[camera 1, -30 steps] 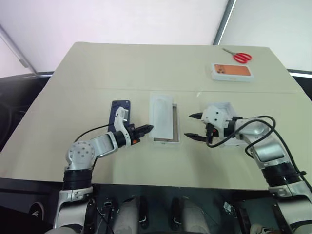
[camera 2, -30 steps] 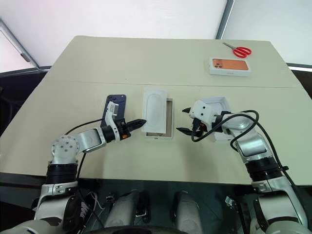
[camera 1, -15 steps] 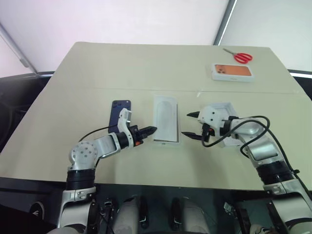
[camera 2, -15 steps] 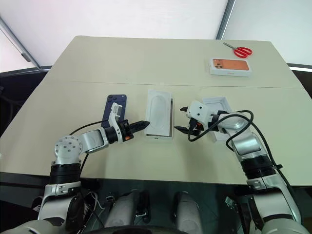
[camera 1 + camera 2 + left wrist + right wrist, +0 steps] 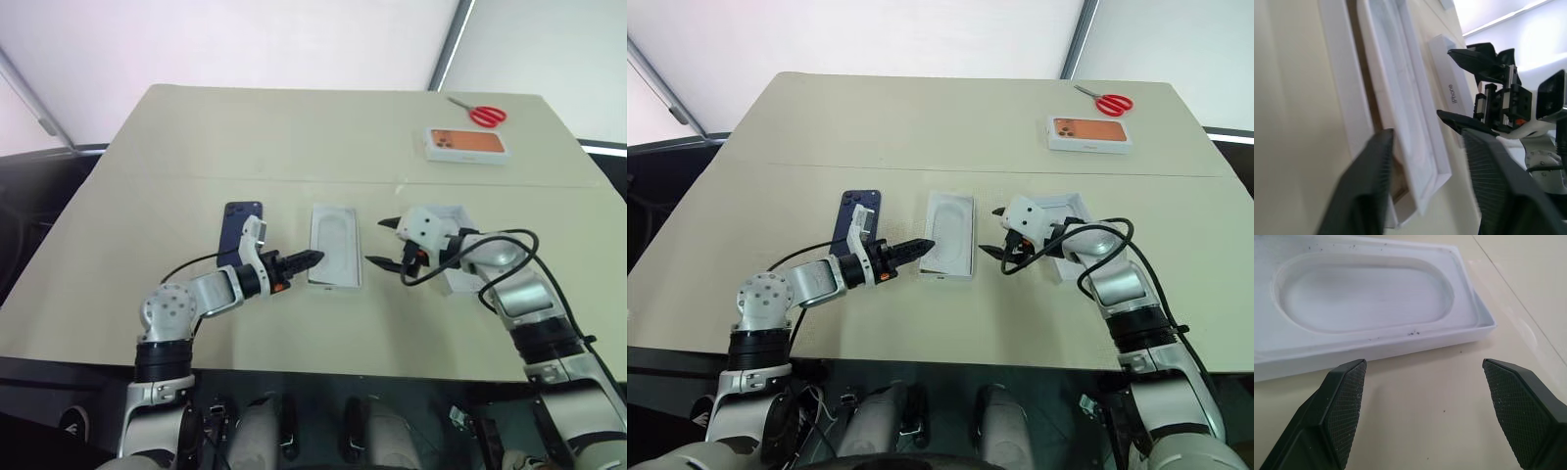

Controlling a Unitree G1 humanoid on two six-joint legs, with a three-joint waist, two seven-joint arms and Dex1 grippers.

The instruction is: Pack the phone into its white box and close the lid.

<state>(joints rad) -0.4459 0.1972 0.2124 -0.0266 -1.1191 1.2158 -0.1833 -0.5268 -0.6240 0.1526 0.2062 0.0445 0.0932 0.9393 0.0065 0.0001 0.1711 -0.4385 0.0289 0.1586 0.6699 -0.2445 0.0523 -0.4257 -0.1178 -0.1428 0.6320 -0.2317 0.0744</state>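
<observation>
- I see the white box point(image 5: 334, 247) at table centre, its insert not yet seated, so packing isn't started.
- The lid point(image 5: 458, 257) waits at its three o'clock.
- The phone point(image 5: 238, 228) lies at nine o'clock.
- Left gripper point(image 5: 306, 259) and right gripper point(image 5: 386, 243) flank the box, both spread, empty.

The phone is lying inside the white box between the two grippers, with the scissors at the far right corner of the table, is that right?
Not quite. In the left eye view the phone lies on the table beside the white box, not inside it. The scissors are at the far right corner.
</observation>
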